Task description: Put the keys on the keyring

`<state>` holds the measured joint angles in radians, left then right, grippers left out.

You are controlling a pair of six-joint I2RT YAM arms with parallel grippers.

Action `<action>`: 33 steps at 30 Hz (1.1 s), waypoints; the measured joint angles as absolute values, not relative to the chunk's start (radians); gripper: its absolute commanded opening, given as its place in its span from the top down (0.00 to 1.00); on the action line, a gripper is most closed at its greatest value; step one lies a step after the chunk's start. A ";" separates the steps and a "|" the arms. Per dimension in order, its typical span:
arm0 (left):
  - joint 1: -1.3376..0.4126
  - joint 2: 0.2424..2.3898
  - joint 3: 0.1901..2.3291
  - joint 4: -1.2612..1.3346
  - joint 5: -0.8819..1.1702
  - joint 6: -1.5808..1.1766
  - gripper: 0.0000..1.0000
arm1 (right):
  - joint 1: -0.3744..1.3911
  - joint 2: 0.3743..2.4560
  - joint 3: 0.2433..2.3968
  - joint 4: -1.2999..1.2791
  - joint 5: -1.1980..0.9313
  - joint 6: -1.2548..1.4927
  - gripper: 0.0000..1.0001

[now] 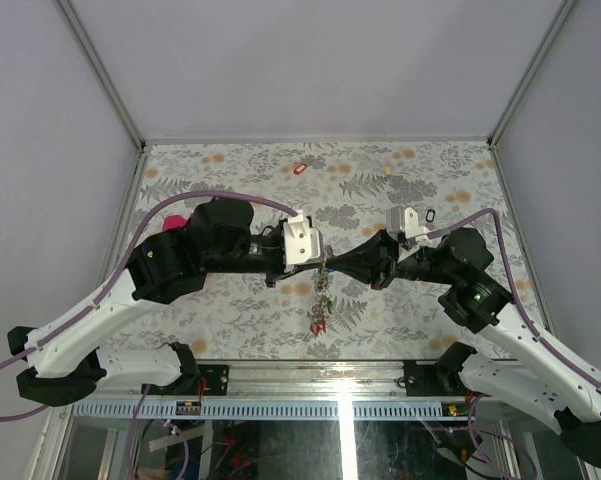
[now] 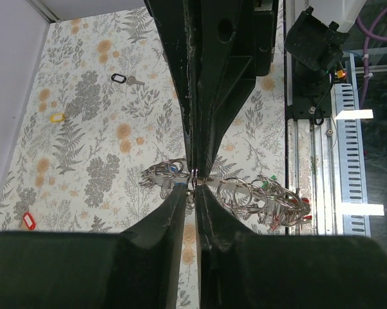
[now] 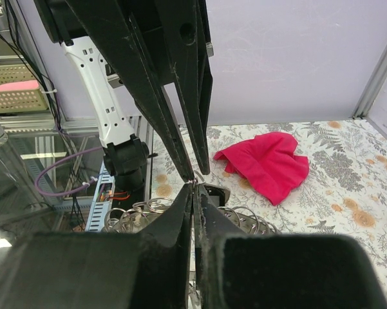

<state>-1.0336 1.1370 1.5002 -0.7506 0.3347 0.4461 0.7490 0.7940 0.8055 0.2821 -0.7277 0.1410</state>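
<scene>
The keyring (image 1: 323,296) hangs between my two grippers above the middle of the table, with a bunch of keys and small rings (image 2: 257,197) dangling from it. My left gripper (image 1: 323,262) comes in from the left, its tips closed to a narrow slit on the thin ring wire (image 2: 194,183). My right gripper (image 1: 340,262) meets it tip to tip from the right, shut on the same wire (image 3: 194,185). Loose keys lie on the table: a red-tagged one (image 1: 300,168), a cream-tagged one (image 1: 388,171) and a black-tagged one (image 1: 429,214).
A magenta cloth (image 1: 176,222) lies crumpled at the left, behind the left arm (image 3: 265,161). Grey walls close the table on three sides. The metal rail (image 1: 320,380) with the arm bases runs along the near edge.
</scene>
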 measured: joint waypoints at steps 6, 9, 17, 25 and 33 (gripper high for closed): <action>-1.034 1.137 1.501 -0.756 0.337 0.446 1.00 | 0.749 0.794 0.805 0.282 -0.728 0.143 1.00; -1.034 1.138 1.501 -0.756 0.337 0.446 1.00 | 0.749 0.792 0.805 0.281 -0.728 0.144 1.00; -1.034 1.138 1.501 -0.754 0.337 0.446 1.00 | 0.749 0.782 0.805 0.281 -0.728 0.154 1.00; -1.039 1.138 1.501 -0.755 0.338 0.447 1.00 | 0.749 0.761 0.805 0.283 -0.727 0.159 1.00; -1.040 1.138 1.501 -0.749 0.347 0.447 1.00 | 0.749 0.752 0.805 0.319 -0.725 0.182 1.00</action>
<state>-1.0401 1.1378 1.5009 -0.7490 0.3473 0.4469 0.7486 0.7517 0.8055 0.3195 -0.7254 0.1818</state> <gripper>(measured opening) 0.008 0.010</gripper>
